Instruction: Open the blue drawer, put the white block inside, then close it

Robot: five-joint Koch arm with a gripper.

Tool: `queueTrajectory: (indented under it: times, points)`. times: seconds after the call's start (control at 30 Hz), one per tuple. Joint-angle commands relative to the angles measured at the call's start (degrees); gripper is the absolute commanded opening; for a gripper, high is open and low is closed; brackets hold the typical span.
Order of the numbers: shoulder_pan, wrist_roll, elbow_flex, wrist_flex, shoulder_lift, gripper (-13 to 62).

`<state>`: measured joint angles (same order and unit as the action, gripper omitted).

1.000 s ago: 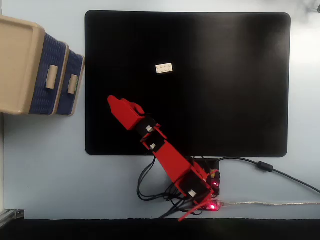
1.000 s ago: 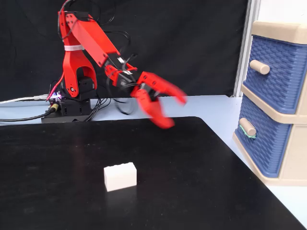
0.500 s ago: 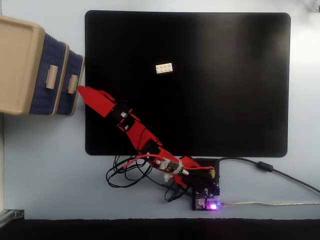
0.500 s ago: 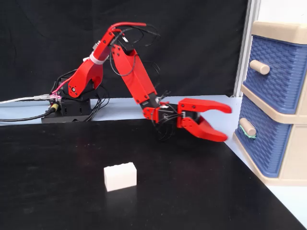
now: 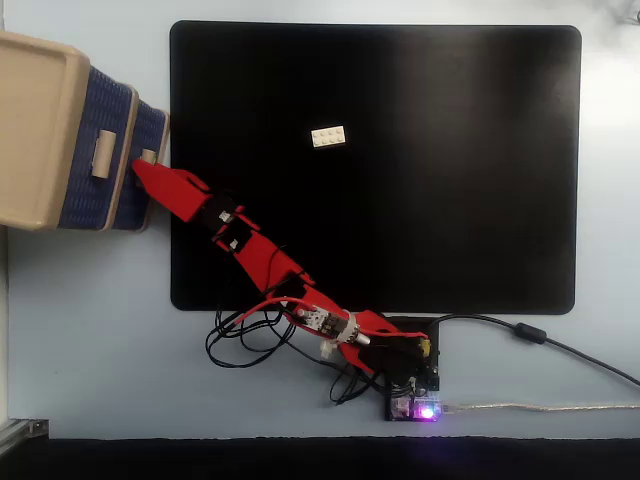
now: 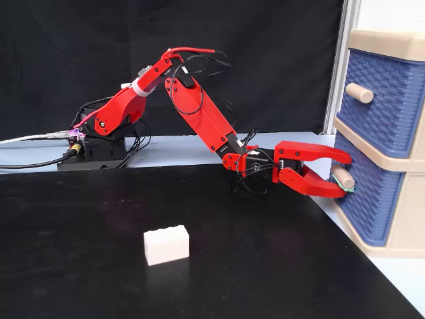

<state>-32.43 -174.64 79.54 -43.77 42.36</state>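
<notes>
The blue drawer [image 6: 365, 207] is the lower one in the beige cabinet [image 6: 398, 247], and its front looks flush and closed. Its small beige handle [image 6: 341, 177] lies between the two red jaws of my gripper [image 6: 345, 177], which stand apart, one above and one below it. From above, the gripper [image 5: 140, 168] reaches left to the drawer [image 5: 152, 122] at the handle [image 5: 149, 156]. The white block [image 5: 329, 137] lies alone on the black mat, well away from the gripper. In the side-on fixed view the block [image 6: 166, 245] sits near the front.
A larger-looking blue drawer [image 6: 384, 106] with its own handle [image 6: 359, 93] sits above the lower one. The black mat [image 5: 460, 220] covers most of the table. The arm's base and loose cables [image 5: 400, 385] are at the mat's near edge, and a grey cable [image 5: 560, 345] runs off to the right.
</notes>
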Motion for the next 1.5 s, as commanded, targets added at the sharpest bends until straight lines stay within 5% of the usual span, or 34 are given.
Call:
queueTrajectory:
  times: [0.0,0.1,0.33,0.63,0.83,0.87,0.93,0.97,1.1,1.27,1.37,1.47]
  points:
    - [-0.7,-0.9,-1.8,-0.1,1.1,10.5]
    - [-1.0,-1.0,-1.8,4.5,1.2,-8.3]
    - [-1.1,-1.2,1.8,4.6,2.5,-8.2]
    - [-5.8,-1.7,43.0,-16.0,18.7,-8.2]
    - [-6.6,-1.9,57.5,-16.3,30.1,-7.9]
    - [-6.7,-1.7,57.6,-16.3,30.3,-4.5]
    - [-9.2,-1.6,57.6,-15.8,32.6,20.8]
    - [-10.6,-1.6,58.0,-14.9,34.5,27.2]
    - [-14.8,-0.3,61.1,7.7,47.8,31.7]
    - [-18.2,17.1,45.2,66.8,69.0,31.7]
    - [-26.2,25.1,21.0,101.3,67.1,33.1]
    - [-31.7,24.2,4.7,114.5,56.2,33.5]
